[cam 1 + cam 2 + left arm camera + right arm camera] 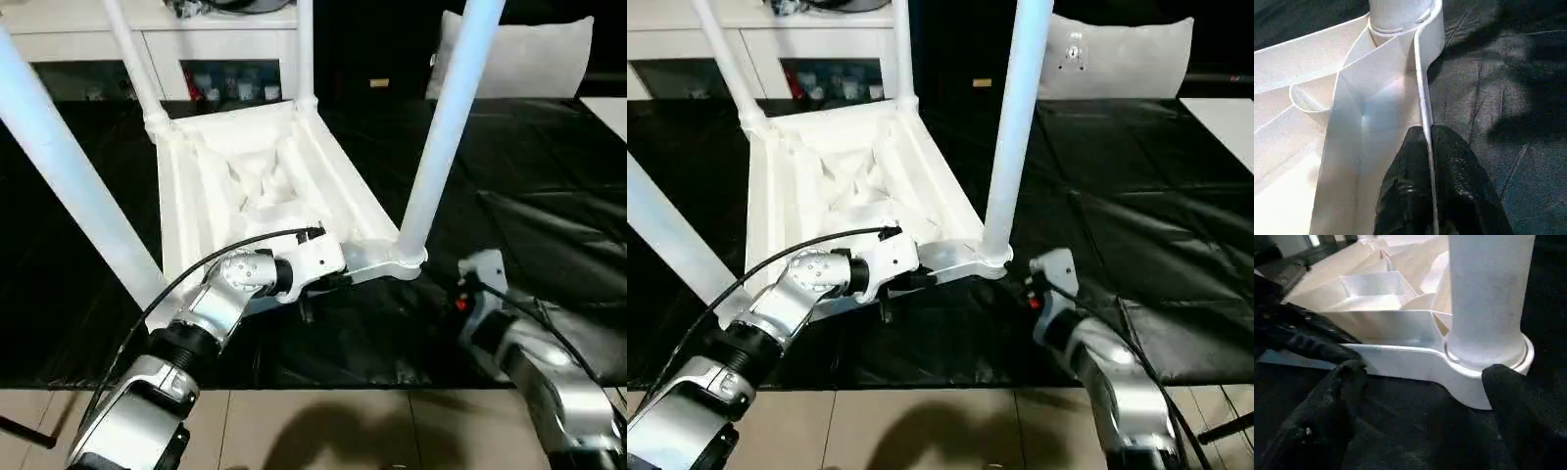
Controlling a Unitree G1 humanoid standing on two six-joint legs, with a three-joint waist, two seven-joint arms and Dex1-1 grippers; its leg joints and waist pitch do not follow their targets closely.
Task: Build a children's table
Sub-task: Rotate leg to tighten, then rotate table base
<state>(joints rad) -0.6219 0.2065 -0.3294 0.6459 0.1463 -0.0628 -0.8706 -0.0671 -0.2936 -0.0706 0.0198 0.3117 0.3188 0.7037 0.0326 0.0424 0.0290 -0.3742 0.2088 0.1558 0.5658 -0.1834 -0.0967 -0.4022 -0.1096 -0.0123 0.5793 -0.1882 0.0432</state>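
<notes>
Upside down on the black-covered worktop [549, 166]: the table top [260, 186], ribbed underside facing up. All four legs seated in the corner sockets and standing upright: near left leg [69, 176], near right leg [446, 127], far left leg [132, 59], far right leg [305, 49]. No loose leg lying about. Judged from that, leg fitting done or all but done.

Left gripper [1427, 147] clenched on the near rim of the table top, the thin wall pinched between the two black fingers [1459, 186], just beside the near right socket [407, 262]. Right gripper [1420, 396] released, jaws spread wide and holding nothing, low over the worktop right at the foot of the near right leg, one finger [1513, 396] just beside or touching the socket collar; cannot tell which.

Probably left to do: checking that the near right leg sits fully home, then turning the whole thing over onto its feet. No telling from here whether each leg is pushed in tight. White cabinet [196, 39] and a pale cushion [529, 54] beyond the far edge, well apart from the work.
</notes>
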